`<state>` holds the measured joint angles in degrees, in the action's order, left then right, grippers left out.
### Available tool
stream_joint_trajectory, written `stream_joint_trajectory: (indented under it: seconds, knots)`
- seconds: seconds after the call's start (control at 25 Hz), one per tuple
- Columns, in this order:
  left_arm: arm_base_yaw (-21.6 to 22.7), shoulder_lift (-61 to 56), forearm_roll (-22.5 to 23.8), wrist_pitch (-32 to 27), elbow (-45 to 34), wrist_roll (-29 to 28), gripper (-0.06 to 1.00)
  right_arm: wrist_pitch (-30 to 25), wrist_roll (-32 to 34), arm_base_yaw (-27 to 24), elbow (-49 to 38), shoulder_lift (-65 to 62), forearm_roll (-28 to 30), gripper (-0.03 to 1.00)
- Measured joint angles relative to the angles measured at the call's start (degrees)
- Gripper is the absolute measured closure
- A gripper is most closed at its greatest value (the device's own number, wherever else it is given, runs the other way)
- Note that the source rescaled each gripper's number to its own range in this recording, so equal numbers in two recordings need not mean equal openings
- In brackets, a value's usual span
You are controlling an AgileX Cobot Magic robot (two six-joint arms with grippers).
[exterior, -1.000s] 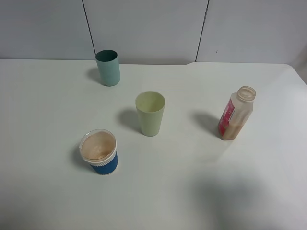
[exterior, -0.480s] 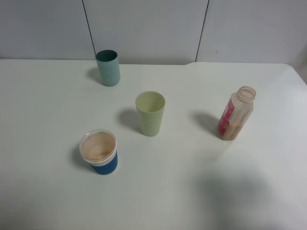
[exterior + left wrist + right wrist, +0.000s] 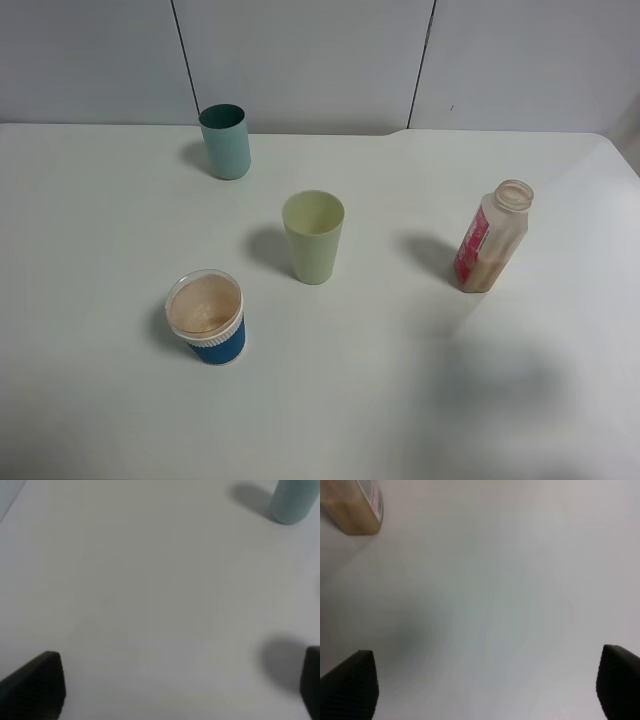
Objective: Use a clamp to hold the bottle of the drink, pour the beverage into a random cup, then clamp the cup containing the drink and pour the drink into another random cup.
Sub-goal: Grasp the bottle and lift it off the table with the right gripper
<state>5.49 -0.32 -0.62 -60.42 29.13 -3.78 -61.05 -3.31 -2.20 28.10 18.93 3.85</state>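
1. The left tool [image 3: 172, 690] hangs above the bare white table [image 3: 150, 580]. Its two black fingertips [image 3: 35, 685] are spread wide and grip nothing.
2. The right tool [image 3: 484, 685] hangs over the table in the same way, its fingertips [image 3: 347, 687] wide apart and empty.
3. The bottle [image 3: 492, 237] stands uncapped on the right side of the table, clear of the right tool. It has a red label and a little tan drink at the bottom.
4. A pale green cup [image 3: 313, 236] stands mid-table, a teal cup [image 3: 226, 141] near the back, and a blue cup [image 3: 207, 318] with a white rim at the front left.
5. Only the fingertips of each tool show; the arms are cut off.
6. The right wrist view catches only the bottle's blurred base, and the left wrist view only the teal cup's lower part.
7. The blue cup looks brownish inside, but I cannot tell whether that is liquid or residue.
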Motion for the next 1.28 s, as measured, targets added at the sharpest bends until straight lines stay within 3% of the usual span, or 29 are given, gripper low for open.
stream_joint_trajectory:
  seconds: [0.68, 0.96, 1.28]
  knots:
    - [0.0, 0.0, 0.0, 0.0, 0.0, 0.0, -0.01, 2.36, -2.15, 0.0, 0.27, 18.48, 4.42, 0.21]
    - [0.0, 0.0, 0.0, 0.0, 0.0, 0.0, -0.01, 17.33, -1.9, 0.0, 0.45, 18.64, 1.65, 0.21]
    - [0.0, 0.0, 0.0, 0.0, 0.0, 0.0, -0.01, 27.44, 0.5, 0.0, -4.88, 18.64, 0.67, 0.21]
